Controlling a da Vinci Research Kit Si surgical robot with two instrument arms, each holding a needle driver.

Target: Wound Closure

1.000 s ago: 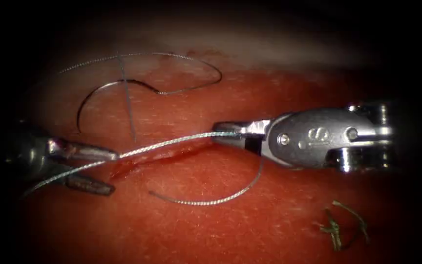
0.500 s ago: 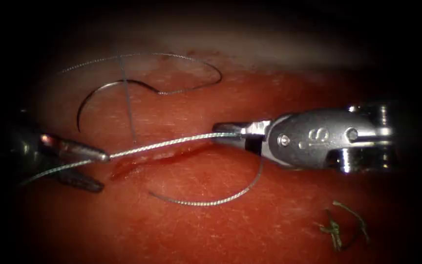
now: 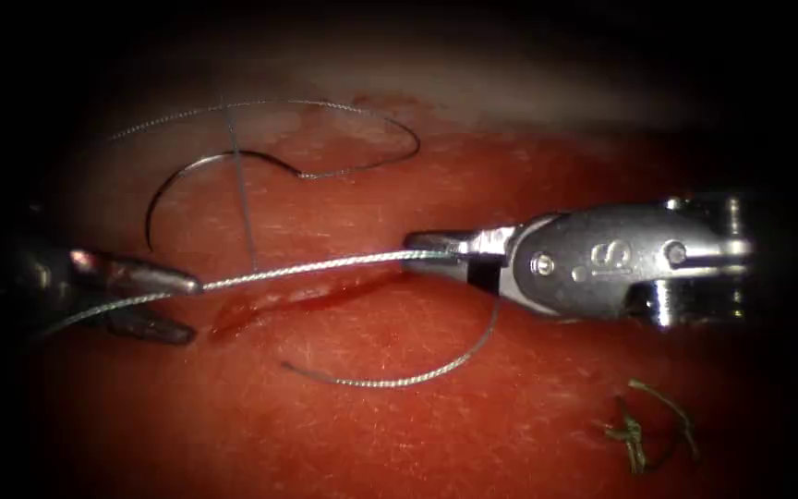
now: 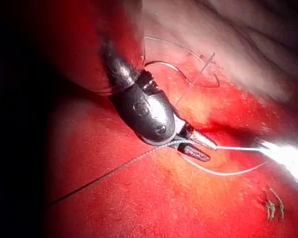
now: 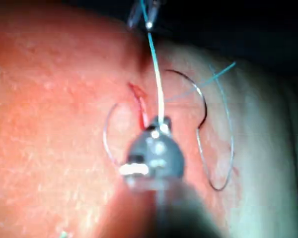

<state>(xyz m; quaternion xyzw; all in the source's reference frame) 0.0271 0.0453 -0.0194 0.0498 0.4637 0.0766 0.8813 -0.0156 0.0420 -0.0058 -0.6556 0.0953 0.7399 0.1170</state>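
In the endoscope view my right tool (image 3: 415, 251) is over the cut (image 3: 297, 296), its jaws shut on the thread (image 3: 316, 267). The thread runs taut leftward and passes between the parted jaws of my left tool (image 3: 194, 310), left of the cut. A short tail (image 3: 399, 380) curls below the right tool. The curved needle (image 3: 187, 168) lies free on the tissue (image 3: 436, 425) above the cut, held by neither tool. The left wrist view shows the left jaws (image 4: 211, 152) apart around the thread (image 4: 238, 148). In the right wrist view the right jaws (image 5: 161, 124) grip the thread (image 5: 156, 74).
A loose loop of thread (image 3: 390, 120) trails from the needle across the pale upper tissue. Cut ends of thread (image 3: 639, 430) lie at the lower right. Red fluid sits in the cut.
The left tool has slid left along the thread and its jaws have narrowed. The right tool has edged slightly right, still holding the thread. The needle has not moved.
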